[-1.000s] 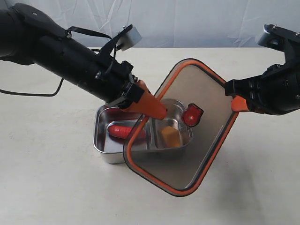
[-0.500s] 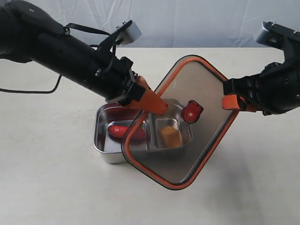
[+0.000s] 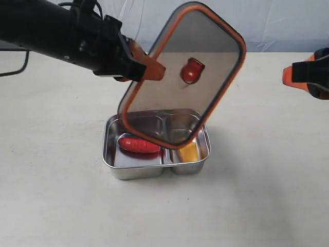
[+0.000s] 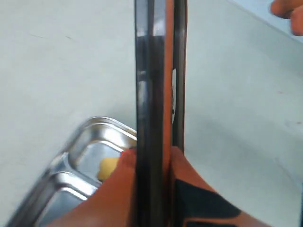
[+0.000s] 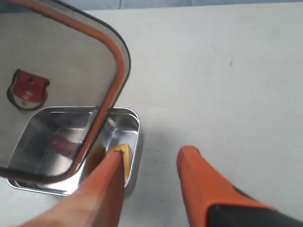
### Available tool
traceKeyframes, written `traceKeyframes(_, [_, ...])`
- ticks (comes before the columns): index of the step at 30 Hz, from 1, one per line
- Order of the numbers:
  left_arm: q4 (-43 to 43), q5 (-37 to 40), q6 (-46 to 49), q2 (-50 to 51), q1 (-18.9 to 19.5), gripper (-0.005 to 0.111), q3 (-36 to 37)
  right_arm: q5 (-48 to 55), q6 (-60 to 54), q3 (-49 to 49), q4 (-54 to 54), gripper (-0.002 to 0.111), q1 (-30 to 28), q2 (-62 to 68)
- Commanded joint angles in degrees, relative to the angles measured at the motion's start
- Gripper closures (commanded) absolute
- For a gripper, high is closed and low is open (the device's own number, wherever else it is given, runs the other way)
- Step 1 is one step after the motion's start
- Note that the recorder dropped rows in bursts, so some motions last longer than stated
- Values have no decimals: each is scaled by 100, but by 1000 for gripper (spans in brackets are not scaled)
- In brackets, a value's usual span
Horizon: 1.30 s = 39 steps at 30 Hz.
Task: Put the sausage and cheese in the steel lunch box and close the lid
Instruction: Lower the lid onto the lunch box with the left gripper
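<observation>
The steel lunch box point(image 3: 109, 158) sits open on the table. The red sausage point(image 3: 139, 144) lies in its left compartment and the yellow cheese point(image 3: 188, 152) in its right one. The dark lid point(image 3: 211, 51), with an orange rim and red valve point(image 3: 192, 70), hangs tilted in the air above the box. My left gripper point(image 3: 150, 69) is shut on the lid's left edge; the left wrist view shows the lid point(image 4: 154, 71) edge-on between both fingers point(image 4: 118, 189). My right gripper point(image 3: 298, 76) stands open at the right, apart from the lid, with nothing between its fingers point(image 5: 199, 175).
The bare pale tabletop point(image 3: 257, 195) surrounds the box on all sides. A light backdrop point(image 3: 277, 20) runs behind the table. The left arm point(image 3: 46, 31) stretches in from the upper left, above the table.
My right gripper opened, let go of the lid and drew back to the right. The left gripper lifted the lid up and to the left, uncovering the front of the box.
</observation>
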Motion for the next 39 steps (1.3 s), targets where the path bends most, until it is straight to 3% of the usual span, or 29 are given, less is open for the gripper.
traceKeyframes(1, [1322,-675,-561,-427,-6,107,3,157,107,-6,-193,69,-24,-424])
traceKeyframes(7, [3242,-797,-1503,-666,-48,107,3,321,107,-6,-193,69,-24,-595])
traceKeyframes(10, [4645,-775,-2151,-675,-341,107,3,300,121,-6,-193,69,-24,-594])
traceKeyframes(15, [7407,-733,-4142,-610,-1253,107,3,300,121,-6,-193,69,-24,-594])
traceKeyframes(21, [10140,-255,-6269,-311,-2332,107,216,369,121,-6,-193,69,-24,-594])
traceKeyframes(32, [12602,900,-8282,515,-3599,107,675,624,121,-6,-275,69,-24,-594])
traceKeyframes(39, [12830,1040,-8523,840,-3958,107,777,651,129,-6,-369,69,-24,-594])
